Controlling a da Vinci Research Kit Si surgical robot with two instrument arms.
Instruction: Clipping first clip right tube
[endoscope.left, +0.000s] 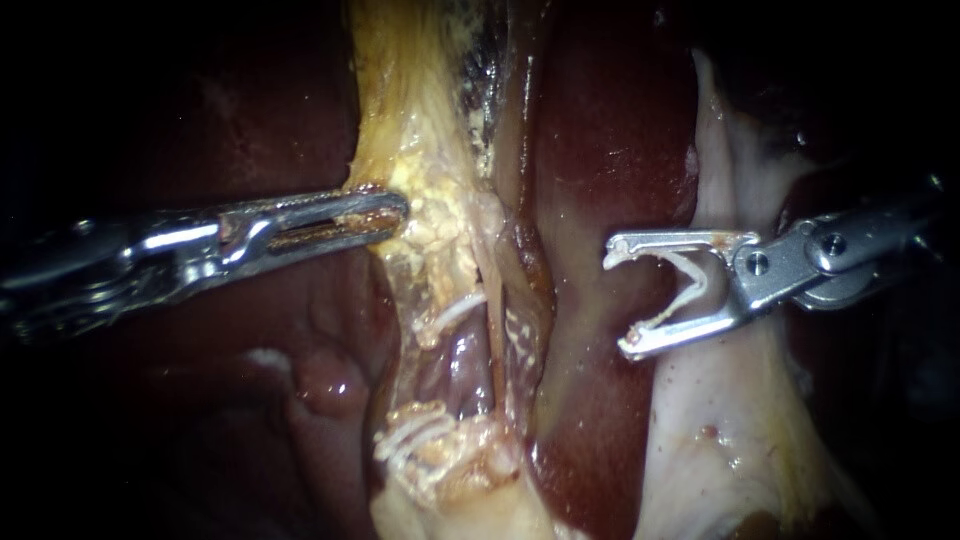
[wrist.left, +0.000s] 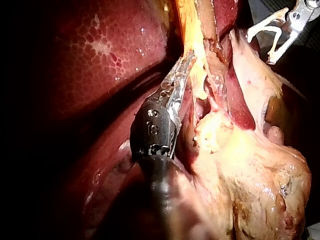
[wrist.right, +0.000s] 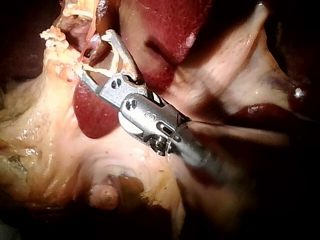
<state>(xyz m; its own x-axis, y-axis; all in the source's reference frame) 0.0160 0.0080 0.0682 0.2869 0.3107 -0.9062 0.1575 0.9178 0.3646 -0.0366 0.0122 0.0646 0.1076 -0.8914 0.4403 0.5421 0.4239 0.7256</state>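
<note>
The left instrument (endoscope.left: 398, 210) has its pincer closed on the yellow fatty tissue (endoscope.left: 430, 170) at that strand's left edge, apparently drawing it aside so the tubes lie stretched and exposed. The right tube (endoscope.left: 524, 300) runs down the strand's right edge, bare of any clip. Over the liver (endoscope.left: 600, 150), apart from the tube, the right instrument (endoscope.left: 618, 302) holds its pincer wide. A white clip (endoscope.left: 690, 285) sits against both halves, mouth facing the tube, likely ready to straddle it.

L instrument (endoscope.left: 398, 212): shaft blurred, cut by edge; its jaws' bite on yellow tissue (endoscope.left: 420, 140) partly hidden. R instrument (endoscope.left: 618, 300), jaws on clip (endoscope.left: 703, 283): shaft lost in dark.
</note>
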